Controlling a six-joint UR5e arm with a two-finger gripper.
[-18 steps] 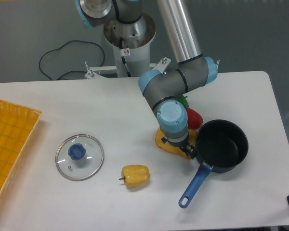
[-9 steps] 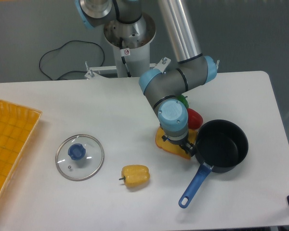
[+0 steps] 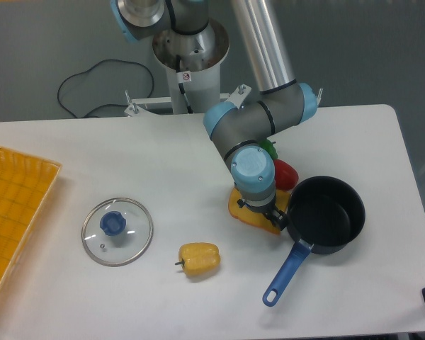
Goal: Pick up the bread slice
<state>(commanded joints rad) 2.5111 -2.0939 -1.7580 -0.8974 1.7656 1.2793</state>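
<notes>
One bread slice (image 3: 246, 214) lies under wrist, beside pot (image 3: 327, 214); jaws hidden, state unclear.

Bright, even overhead light; my arm (image 3: 258, 49) shows a glare streak, the white table (image 3: 92, 156) carries soft short shadows, and everything stays sharp.

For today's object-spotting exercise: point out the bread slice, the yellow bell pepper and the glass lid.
bread slice (image 3: 239, 209): fixed camera, left visible edge beside the wrist.
yellow bell pepper (image 3: 200, 259): fixed camera, middle of its body.
glass lid (image 3: 117, 231): fixed camera, clear glass just below its blue knob.
</notes>
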